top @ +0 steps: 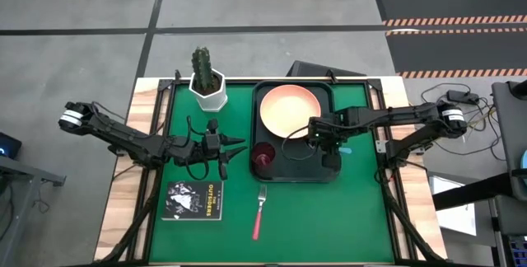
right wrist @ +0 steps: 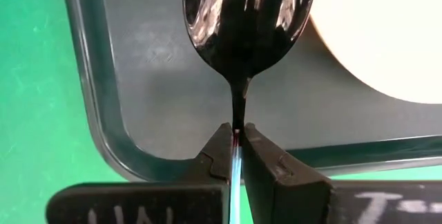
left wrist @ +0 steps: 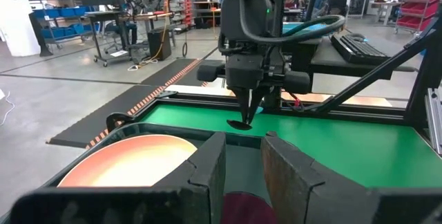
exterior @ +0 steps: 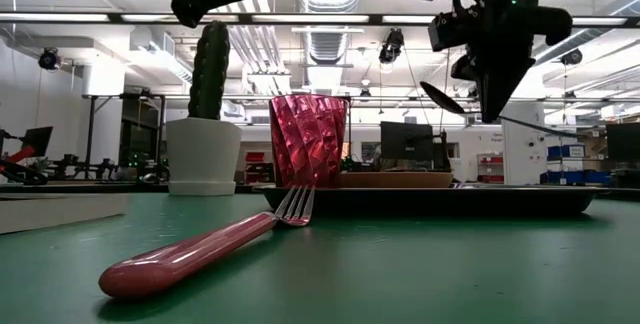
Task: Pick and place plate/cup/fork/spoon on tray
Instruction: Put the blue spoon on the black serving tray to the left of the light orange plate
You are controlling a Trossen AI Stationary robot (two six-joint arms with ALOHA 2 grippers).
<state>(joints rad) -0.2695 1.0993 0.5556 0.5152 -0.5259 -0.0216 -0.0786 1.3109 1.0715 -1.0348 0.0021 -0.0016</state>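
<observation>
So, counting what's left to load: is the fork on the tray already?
No: in the high view the fork lies on the green mat, outside the tray.

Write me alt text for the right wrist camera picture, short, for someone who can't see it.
The right gripper pinches the spoon by its thin neck, dark bowl pointing away, above the dark tray. The peach plate lies in the tray beside the spoon's bowl, with green table beyond the tray's rim.

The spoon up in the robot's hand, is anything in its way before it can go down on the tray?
Nothing visible is. The right gripper holds the spoon by its neck, bowl hanging over a bare part of the tray. The plate and cup sit off to the sides.
</observation>
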